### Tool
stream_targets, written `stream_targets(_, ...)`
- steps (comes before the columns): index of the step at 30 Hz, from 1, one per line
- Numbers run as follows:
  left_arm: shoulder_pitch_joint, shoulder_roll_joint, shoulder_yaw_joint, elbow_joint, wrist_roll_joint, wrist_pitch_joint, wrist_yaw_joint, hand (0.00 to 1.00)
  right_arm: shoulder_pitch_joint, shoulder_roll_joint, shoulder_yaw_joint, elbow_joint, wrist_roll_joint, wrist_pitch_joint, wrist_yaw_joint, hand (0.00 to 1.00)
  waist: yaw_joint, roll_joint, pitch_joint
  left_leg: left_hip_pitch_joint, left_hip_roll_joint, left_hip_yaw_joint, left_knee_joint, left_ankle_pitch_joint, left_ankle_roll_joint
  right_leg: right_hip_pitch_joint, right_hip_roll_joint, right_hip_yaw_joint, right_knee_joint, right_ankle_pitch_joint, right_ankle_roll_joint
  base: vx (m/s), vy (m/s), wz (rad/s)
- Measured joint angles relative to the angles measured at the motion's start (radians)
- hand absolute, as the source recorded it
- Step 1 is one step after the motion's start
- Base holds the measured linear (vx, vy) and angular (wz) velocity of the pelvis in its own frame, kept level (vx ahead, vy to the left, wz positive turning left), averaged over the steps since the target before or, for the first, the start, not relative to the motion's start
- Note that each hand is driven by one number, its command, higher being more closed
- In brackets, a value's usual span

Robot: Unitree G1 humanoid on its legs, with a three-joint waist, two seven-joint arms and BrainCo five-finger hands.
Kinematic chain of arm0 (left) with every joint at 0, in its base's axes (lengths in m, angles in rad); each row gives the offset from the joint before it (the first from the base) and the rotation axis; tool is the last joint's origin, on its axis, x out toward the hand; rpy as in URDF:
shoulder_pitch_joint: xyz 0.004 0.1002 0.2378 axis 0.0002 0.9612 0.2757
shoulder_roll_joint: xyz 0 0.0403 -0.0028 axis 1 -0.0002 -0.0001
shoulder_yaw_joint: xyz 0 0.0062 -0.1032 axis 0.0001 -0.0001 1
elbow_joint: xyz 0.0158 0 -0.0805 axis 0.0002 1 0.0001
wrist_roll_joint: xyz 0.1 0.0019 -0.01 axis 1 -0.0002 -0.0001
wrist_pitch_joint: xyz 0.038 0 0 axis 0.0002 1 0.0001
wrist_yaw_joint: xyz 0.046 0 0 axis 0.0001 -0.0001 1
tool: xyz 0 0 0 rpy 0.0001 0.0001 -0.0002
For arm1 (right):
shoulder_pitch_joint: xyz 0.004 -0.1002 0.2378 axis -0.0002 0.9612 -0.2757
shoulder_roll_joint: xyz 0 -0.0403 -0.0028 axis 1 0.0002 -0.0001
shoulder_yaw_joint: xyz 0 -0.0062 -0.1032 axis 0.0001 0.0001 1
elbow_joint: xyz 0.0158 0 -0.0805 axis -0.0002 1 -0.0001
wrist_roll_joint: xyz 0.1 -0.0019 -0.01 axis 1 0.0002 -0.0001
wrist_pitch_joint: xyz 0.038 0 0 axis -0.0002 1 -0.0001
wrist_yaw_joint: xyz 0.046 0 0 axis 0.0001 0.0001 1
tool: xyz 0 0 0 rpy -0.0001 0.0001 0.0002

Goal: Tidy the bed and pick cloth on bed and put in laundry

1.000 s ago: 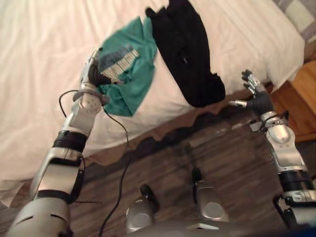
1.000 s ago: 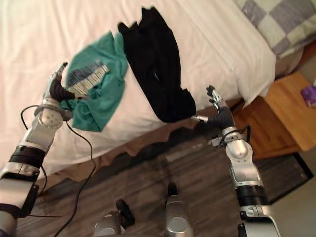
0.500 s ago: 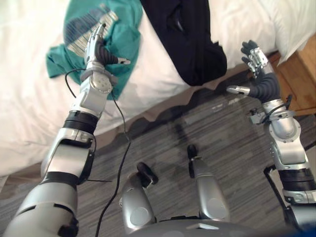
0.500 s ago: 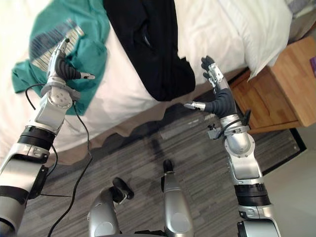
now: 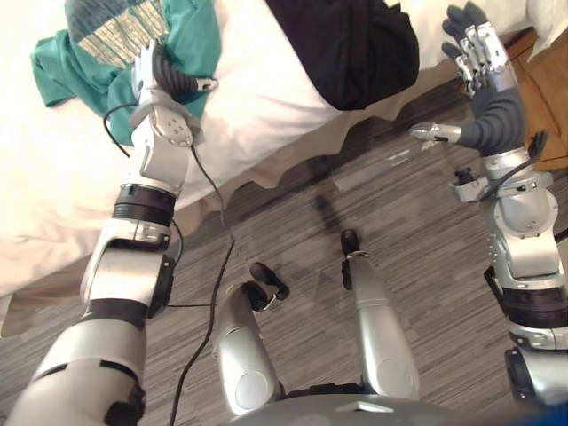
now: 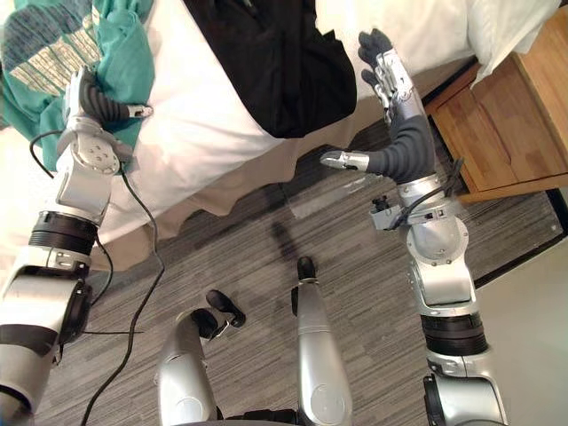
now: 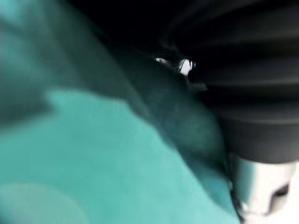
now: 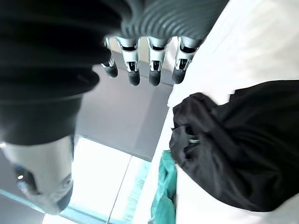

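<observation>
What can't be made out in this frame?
1. Whether the left robot hand grips the teal shirt: the left wrist view is blurred, with cloth right against the lens.
2. How far the teal shirt and black cloth extend: both are cut off by the top edge in the eye views.
3. The nightstand: cut off by the right edge.
The right robot hand is plainly open, holding nothing.

One teal cloth [image 5: 89,40], one black cloth [image 5: 355,44]
</observation>
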Motion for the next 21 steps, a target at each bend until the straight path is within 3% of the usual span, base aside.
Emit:
stream_targets(3,0.022,0.008,0.016,-0.027,-0.076,-0.055,0.0,1.0,-0.019,-0.029,0.0,-0.02,-0.065,0.005,-0.031,0.0,0.0,0.001,-0.001,-0.015,-0.001,-0.018,0.006,0.003,0.004,0.002,-0.005,-0.015,0.001,0.0,0.0,0.03,-0.035,0.14)
stream_targets(5,0.072,0.007,0.051,-0.074,-0.178,-0.127,-0.008,1.0,-0.034,-0.049,-0.003,-0.036,-0.09,0.026,-0.06,0.0,0.004,0.002,-0.001,-0.027,-0.01,-0.04,0.007,0.008,0.008,0.007,-0.011,-0.034,0.001,-0.002,-0.001,0.04,-0.018,0.26)
stream_targets(10,0.329,-0.037,0.117,-0.265,-0.436,-0.284,-0.149,1.0,-0.024,-0.066,-0.014,-0.097,-0.183,0.13,-0.11,0.0,0.015,0.005,-0.002,-0.014,-0.039,-0.114,-0.005,0.018,0.011,0.079,-0.041,-0.097,0.005,-0.034,-0.008,0.06,-0.025,0.43)
stream_targets(12,0.473,-0.084,0.121,-0.368,-0.512,-0.34,-0.222,1.0,-0.017,-0.075,-0.035,-0.101,-0.229,0.176,-0.132,0.0,0.056,0.006,-0.003,-0.009,-0.055,-0.136,-0.012,0.022,0.013,0.102,-0.054,-0.123,0.008,-0.048,-0.01,0.04,-0.025,0.35)
stream_targets(15,0.623,-0.119,0.119,-0.426,-0.562,-0.35,-0.304,1.0,0.011,-0.076,-0.05,-0.099,-0.255,0.231,-0.163,0.0,0.085,0.006,-0.003,-0.018,-0.071,-0.17,-0.018,0.027,0.013,0.117,-0.072,-0.155,0.014,-0.064,-0.01,0.04,-0.03,0.39)
stream_targets(19,0.914,-0.189,0.117,-0.335,-0.56,-0.248,-0.372,1.0,0.03,-0.08,-0.107,-0.024,-0.265,0.294,-0.211,0.0,0.134,0.005,-0.003,-0.063,-0.073,-0.224,-0.009,0.032,0.013,0.122,-0.081,-0.213,0.014,-0.079,-0.02,0.07,-0.036,0.35)
stream_targets(21,1.003,-0.21,0.119,-0.286,-0.55,-0.226,-0.378,1.0,0.03,-0.107,-0.135,0.041,-0.263,0.311,-0.229,0.0,0.169,0.004,-0.003,-0.071,-0.076,-0.241,-0.01,0.035,0.012,0.128,-0.088,-0.238,0.015,-0.085,-0.028,0.09,-0.031,0.31)
